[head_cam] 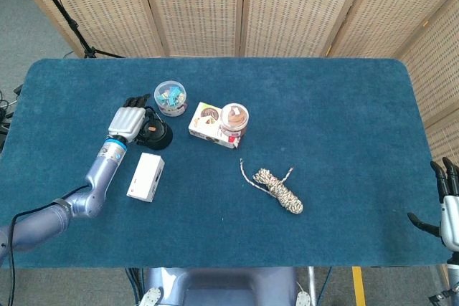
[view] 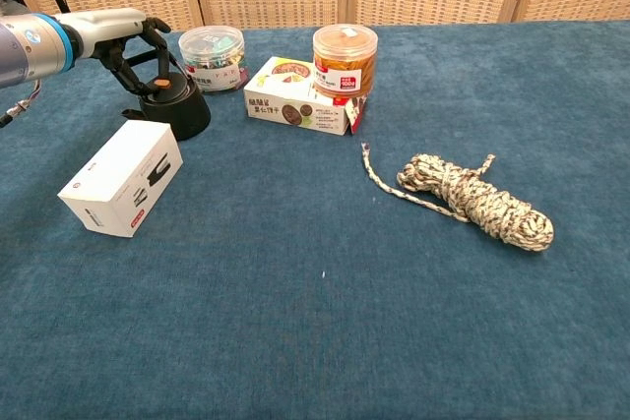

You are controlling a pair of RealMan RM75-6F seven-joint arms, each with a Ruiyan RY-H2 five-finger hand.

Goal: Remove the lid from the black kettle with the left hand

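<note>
The black kettle (view: 180, 111) (head_cam: 161, 135) stands on the blue table left of centre. Its black lid with an orange knob (view: 160, 82) (head_cam: 152, 129) sits at the kettle's top, slightly raised and tilted. My left hand (view: 130, 44) (head_cam: 129, 119) reaches in from the left, and its dark fingers (view: 116, 68) curl down around the lid and pinch it. My right hand (head_cam: 449, 209) hangs off the table's right edge, fingers spread and holding nothing; the chest view does not show it.
A white box (view: 122, 177) lies just in front of the kettle. Behind it stands a clear tub of clips (view: 212, 56). To the right are a snack box (view: 298, 95), an orange-lidded jar (view: 345, 59) and a rope coil (view: 472, 198).
</note>
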